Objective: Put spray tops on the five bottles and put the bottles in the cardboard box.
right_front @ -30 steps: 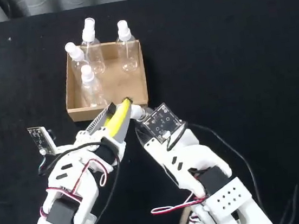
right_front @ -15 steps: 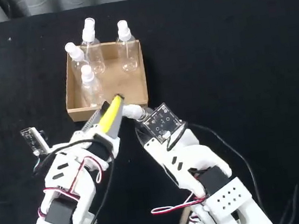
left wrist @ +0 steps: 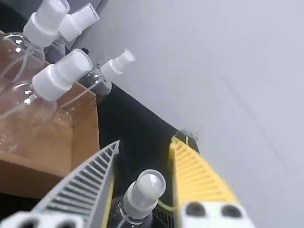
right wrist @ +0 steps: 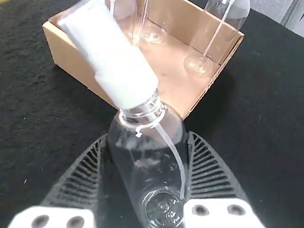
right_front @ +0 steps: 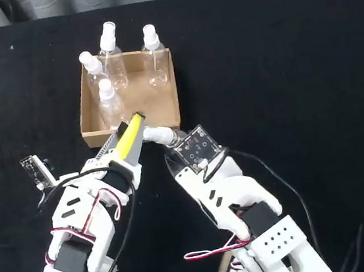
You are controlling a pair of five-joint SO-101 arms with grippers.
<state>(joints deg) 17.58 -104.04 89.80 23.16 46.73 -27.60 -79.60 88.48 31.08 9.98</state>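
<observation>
"Bottle (right wrist: 145, 156) five, where is it?"
"Pinched in my right claw (right wrist: 147, 141), tilted toward the cardboard box (right_front: 139, 100) and just outside its near wall. Four capped bottles (right_front: 110, 105) stand inside."
"And your left?"
"My left claw (left wrist: 145, 142) is spread around the spray top (left wrist: 145, 187). I'd close squarely on it, then twist without tipping. Both arms are stretched forward, meeting beside that wall."
</observation>
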